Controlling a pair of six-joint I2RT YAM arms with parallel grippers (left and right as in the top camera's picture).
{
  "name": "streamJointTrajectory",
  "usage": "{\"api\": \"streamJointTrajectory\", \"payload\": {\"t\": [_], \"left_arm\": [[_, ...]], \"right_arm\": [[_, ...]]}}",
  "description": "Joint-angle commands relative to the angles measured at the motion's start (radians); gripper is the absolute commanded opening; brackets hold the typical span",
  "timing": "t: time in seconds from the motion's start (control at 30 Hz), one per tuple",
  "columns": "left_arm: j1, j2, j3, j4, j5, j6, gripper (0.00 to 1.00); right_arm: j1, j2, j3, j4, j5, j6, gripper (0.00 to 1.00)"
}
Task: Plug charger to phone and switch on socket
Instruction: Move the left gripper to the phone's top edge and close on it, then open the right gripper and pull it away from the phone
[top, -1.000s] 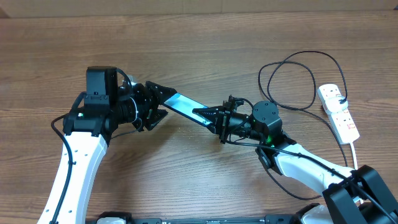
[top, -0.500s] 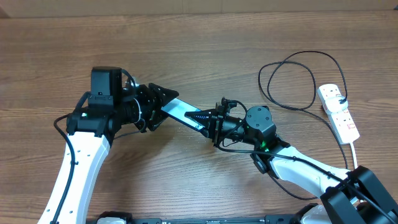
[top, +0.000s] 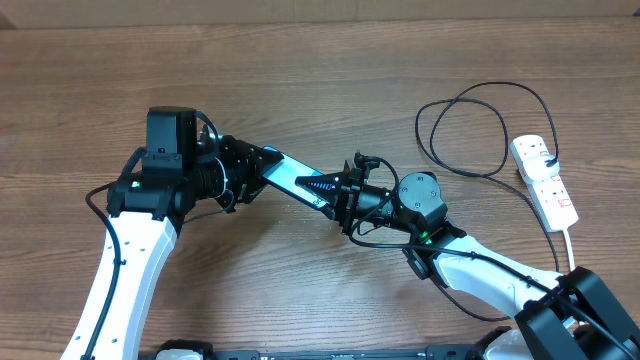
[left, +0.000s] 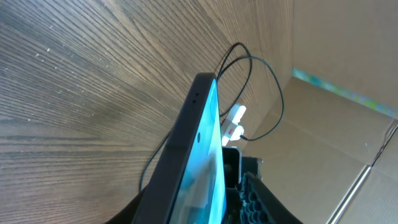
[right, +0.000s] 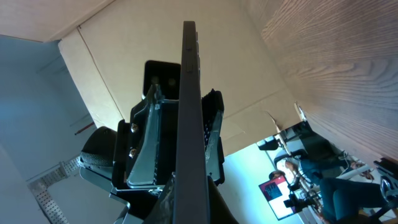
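The slim, black-edged smartphone with a cyan screen (top: 288, 176) is held on edge over mid-bench, clenched at one end by the right gripper, the left gripper (top: 255, 170) part open around the other — its long axis runs between the 2. The thin black looped charger cable (top: 417, 126) and the white power strip (top: 545, 180) lie by the right edge, nearer the right arm — no writing is legible.

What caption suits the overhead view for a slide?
Right claw holds the phone as left claw closes on it; charger loops beside the socket.

One phone (top: 295, 178). One thin black cable (top: 470, 95). One white power strip (top: 545, 180) with one thick white cord (top: 572, 245). Two arms: left arm (top: 125, 250), right arm (top: 490, 275). Two tools: left tool (top: 250, 170), right tool (top: 322, 187). One wooden table (top: 350, 60) under all.
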Motion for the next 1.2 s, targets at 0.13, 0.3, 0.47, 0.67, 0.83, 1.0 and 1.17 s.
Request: {"api": "streamJointTrajectory", "payload": {"t": [0.13,0.3,0.47,0.67,0.83,1.0,1.17], "left_arm": [[-0.009,0.006,-0.005,0.006,-0.024,-0.016,0.22],[-0.022,0.006,-0.005,0.01,-0.037,-0.04,0.21],[-0.052,0.006,-0.005,0.035,-0.058,-0.061,0.21],[-0.062,0.006,-0.005,0.038,-0.057,-0.095,0.2],[-0.076,0.006,-0.005,0.041,-0.056,-0.114,0.14],[-0.087,0.006,-0.005,0.047,-0.058,-0.151,0.05],[-0.095,0.006,-0.005,0.077,-0.058,-0.169,0.05]], "right_arm": [[0.005,-0.01,0.018,0.019,-0.004,0.138,0.04],[0.005,-0.01,0.018,0.018,0.002,0.138,0.04],[0.005,-0.01,0.018,0.018,0.004,0.138,0.04],[0.005,-0.009,0.018,0.018,0.011,0.138,0.04],[0.005,-0.01,0.018,0.014,0.026,0.138,0.04],[0.005,-0.01,0.018,0.014,0.026,0.138,0.04],[0.005,-0.01,0.018,0.014,0.026,0.138,0.04]]}}
